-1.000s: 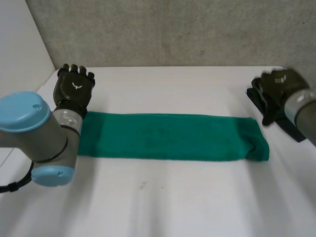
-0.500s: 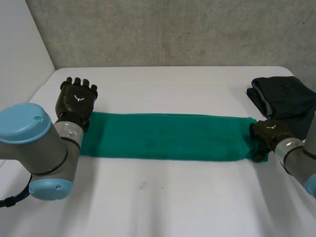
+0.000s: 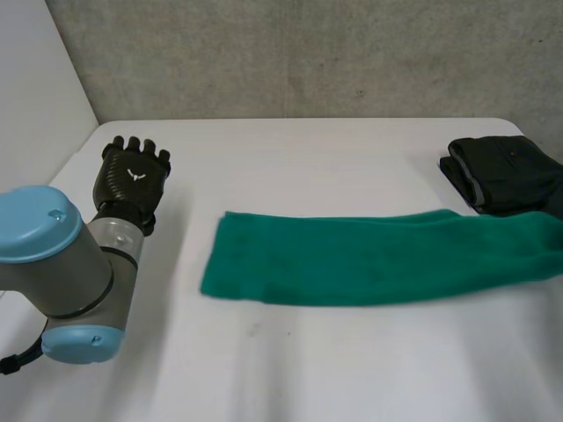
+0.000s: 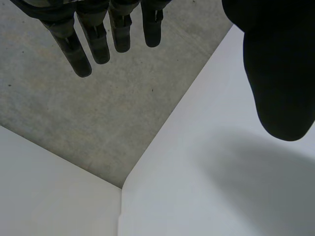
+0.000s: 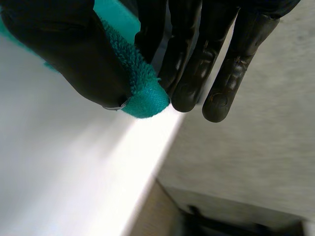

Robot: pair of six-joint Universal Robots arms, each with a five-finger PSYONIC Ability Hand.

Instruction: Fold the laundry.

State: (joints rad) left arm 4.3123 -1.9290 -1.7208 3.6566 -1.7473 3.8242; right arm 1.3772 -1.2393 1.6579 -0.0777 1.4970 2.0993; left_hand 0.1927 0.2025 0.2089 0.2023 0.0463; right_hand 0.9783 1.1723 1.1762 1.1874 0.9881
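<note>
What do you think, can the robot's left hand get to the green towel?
Probably yes. The left hand is open and holds nothing, and only bare table lies between it and the green towel. The right hand pinches the towel's far end, so it might slide away.

White surface (image 3: 290, 378) below the left hand (image 3: 132, 176). Grey concrete wall (image 3: 308, 53) beyond its fingertips, white side panel (image 3: 40, 97) meets it beside the hand.
</note>
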